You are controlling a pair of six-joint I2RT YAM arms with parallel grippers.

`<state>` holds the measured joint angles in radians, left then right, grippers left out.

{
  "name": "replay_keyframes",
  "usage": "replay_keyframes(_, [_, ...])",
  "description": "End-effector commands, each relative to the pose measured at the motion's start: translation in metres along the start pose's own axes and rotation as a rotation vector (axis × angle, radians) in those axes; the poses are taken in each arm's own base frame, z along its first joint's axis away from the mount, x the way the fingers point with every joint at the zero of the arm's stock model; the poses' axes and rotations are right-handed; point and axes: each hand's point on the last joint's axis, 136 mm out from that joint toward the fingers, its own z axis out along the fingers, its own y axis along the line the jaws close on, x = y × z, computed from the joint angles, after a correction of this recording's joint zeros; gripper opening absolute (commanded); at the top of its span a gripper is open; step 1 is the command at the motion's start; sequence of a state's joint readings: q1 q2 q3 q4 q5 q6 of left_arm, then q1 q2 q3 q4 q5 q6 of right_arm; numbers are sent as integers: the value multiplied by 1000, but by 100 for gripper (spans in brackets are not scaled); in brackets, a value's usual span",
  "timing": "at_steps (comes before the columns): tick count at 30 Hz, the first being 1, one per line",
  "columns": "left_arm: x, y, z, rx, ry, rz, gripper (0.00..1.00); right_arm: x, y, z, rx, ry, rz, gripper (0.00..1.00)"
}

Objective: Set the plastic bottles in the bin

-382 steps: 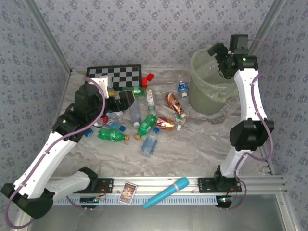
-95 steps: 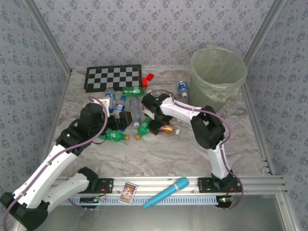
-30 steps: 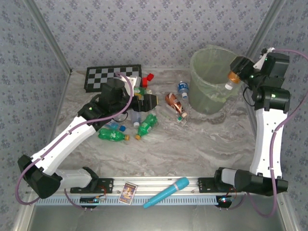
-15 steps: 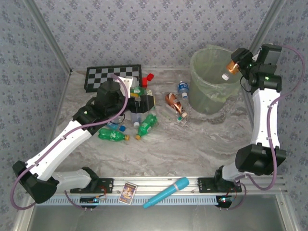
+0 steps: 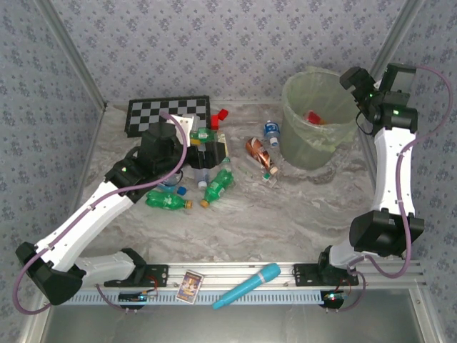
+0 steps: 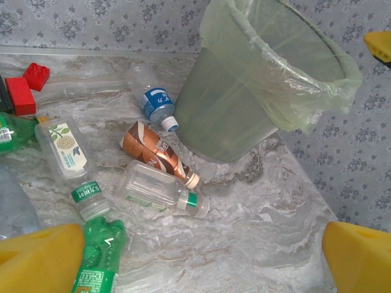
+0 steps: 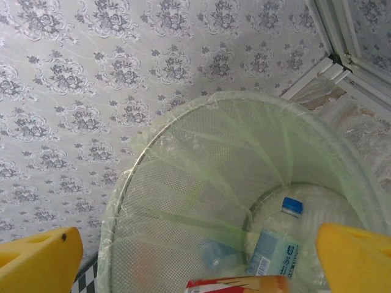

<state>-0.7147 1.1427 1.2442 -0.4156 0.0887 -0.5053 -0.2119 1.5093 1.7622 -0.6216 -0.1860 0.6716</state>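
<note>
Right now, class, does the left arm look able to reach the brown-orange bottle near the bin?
Probably yes: its open end effector faces the brown-orange bottle, uncovered, with a clear bottle close beside it.

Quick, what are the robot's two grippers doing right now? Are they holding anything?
Left gripper: jaws open, holding nothing.
Right gripper: jaws open, holding nothing, above the bin.

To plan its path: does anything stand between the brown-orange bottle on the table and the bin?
Nothing visible does. Bare table lies between the brown-orange bottle and the bin; the blue-labelled bottle lies just aside.
</note>
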Motion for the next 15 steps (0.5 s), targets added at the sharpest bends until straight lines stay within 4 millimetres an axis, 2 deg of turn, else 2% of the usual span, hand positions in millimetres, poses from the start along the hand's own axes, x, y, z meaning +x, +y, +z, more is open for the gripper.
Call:
replay_keyframes(1, [0,0,3,-7,2,22,100,0,13,-20,1,-12,-86,100])
replay_keyframes(7, [10,8,6,-32,21,24,100,20,35,-39,-9,3,-198,100])
replay_keyframes(15, [28,22,2,-74,71,52,100,63,75,-59,-71,48,-340,100])
